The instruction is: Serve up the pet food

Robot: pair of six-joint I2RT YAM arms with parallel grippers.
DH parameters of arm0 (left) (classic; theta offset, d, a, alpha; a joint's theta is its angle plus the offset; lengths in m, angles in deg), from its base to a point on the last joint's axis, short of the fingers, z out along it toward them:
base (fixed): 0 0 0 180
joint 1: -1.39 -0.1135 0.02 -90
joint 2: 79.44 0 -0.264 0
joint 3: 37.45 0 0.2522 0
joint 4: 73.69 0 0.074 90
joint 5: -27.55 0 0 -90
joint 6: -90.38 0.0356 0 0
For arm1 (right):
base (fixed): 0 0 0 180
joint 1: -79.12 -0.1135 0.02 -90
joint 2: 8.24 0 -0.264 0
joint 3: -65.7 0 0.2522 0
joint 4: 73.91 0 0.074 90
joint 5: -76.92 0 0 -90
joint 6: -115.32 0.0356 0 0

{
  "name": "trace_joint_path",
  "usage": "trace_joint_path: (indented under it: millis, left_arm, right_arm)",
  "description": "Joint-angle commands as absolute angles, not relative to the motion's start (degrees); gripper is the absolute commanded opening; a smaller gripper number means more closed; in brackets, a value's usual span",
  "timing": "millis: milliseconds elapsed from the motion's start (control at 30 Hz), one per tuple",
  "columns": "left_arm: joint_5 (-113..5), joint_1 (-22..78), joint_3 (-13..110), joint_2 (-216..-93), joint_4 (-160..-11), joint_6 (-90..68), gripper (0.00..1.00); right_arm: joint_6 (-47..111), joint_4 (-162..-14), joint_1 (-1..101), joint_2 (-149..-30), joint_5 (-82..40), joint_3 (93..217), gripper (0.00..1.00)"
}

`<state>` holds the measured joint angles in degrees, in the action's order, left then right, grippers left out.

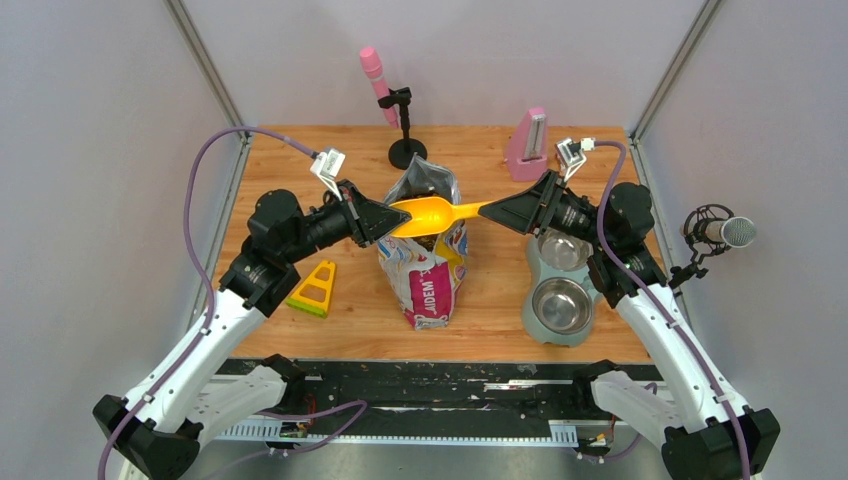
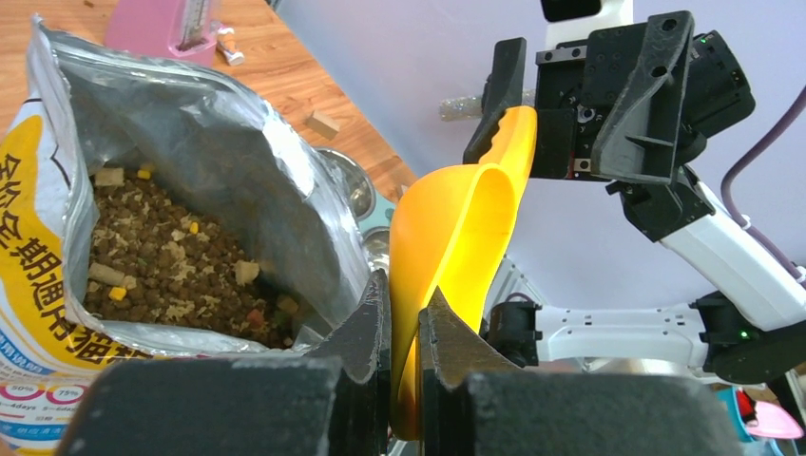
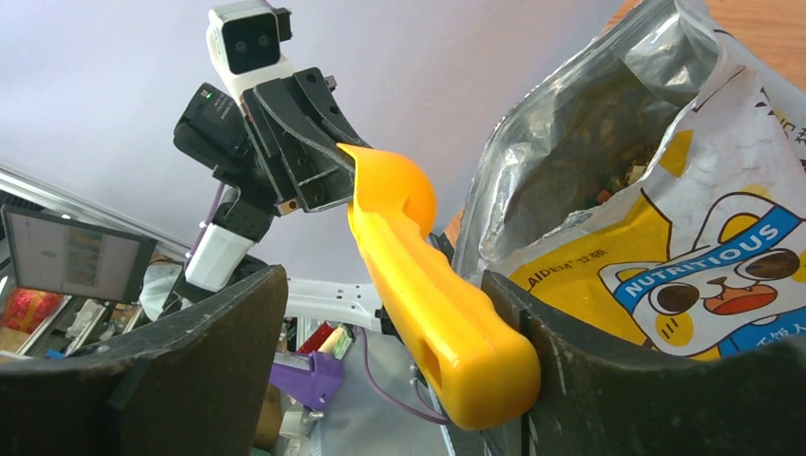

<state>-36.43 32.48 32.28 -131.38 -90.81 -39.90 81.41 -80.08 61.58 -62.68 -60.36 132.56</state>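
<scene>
Likely loose and spill-prone, kibble (image 2: 171, 266) wants scooping: left gripper (image 2: 407, 302) pinches the yellow scoop (image 2: 461, 237) by its bowl, right gripper (image 3: 382, 285) gapes wide.

I am seeing a yellow scoop (image 1: 422, 214), brown-and-tan kibble (image 2: 176, 271), and a bag (image 1: 432, 285) printed yellow, white and pink, silver inside.
</scene>
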Motion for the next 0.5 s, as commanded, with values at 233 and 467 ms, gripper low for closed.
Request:
trace_joint_path:
  millis: [233, 467]
  left_arm:
    - [-34.93, 32.01, 33.24, -133.05, -88.81, -40.86, 0.0]
    - [-34.97, 31.93, 33.87, -134.03, -90.81, -40.68, 0.0]
  right_arm:
    - [83.64, -73.31, 61.63, -61.63, -64.39, 131.81, 0.71]
    - [83.81, -72.22, 61.55, -61.61, -65.36, 131.92, 0.65]
